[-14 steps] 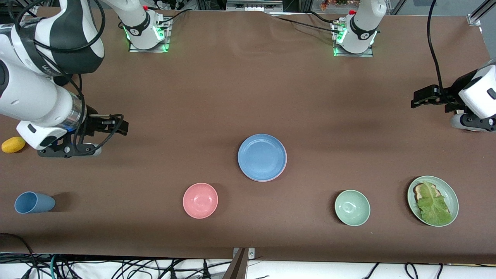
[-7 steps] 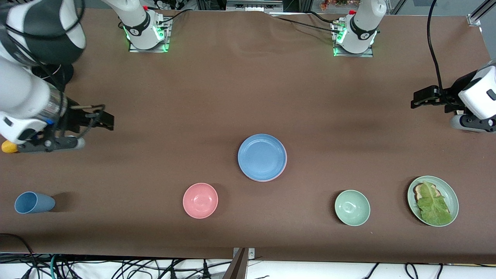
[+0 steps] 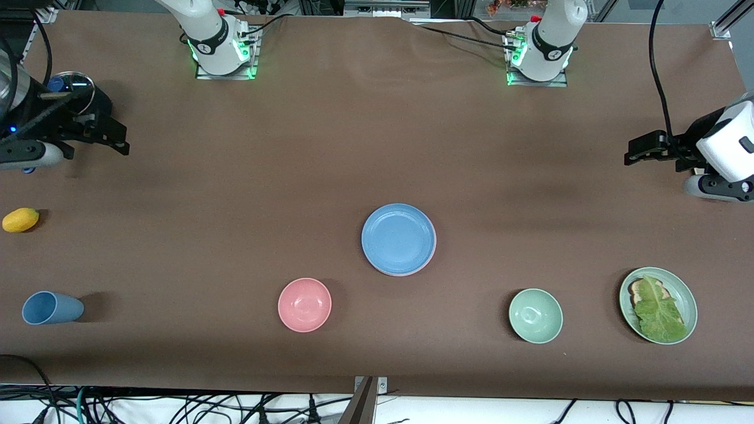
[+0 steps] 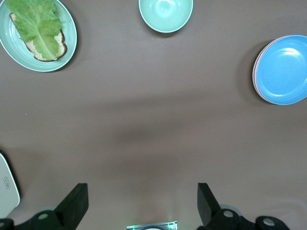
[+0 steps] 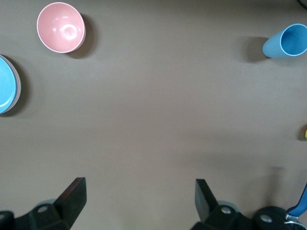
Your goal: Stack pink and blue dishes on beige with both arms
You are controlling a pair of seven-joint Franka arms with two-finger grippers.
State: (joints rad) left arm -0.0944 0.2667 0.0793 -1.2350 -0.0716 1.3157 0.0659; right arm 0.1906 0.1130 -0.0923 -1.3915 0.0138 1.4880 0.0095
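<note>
Since a second ago the right gripper (image 3: 121, 141) has drawn back from beside the lemon (image 3: 20, 219) toward the right arm's end of the worktop (image 3: 330, 147), uncovering that fruit; the left gripper (image 3: 631, 152) has not moved and waits over its own end.

In the front view the blue plate (image 3: 399, 238) tops a stack at mid-worktop, a thin pink rim showing under its edge; the beige plate cannot be made out. Nearer the camera lie the pink bowl (image 3: 304, 304), green bowl (image 3: 535, 315), lettuce plate (image 3: 658, 305) and blue cup (image 3: 52, 308).

In the left wrist view the fingers (image 4: 76, 203) stand spread and empty above bare worktop, the stacked blue plate (image 4: 283, 69) well apart.

In the right wrist view the fingers (image 5: 74, 194) are likewise spread, holding nothing.
</note>
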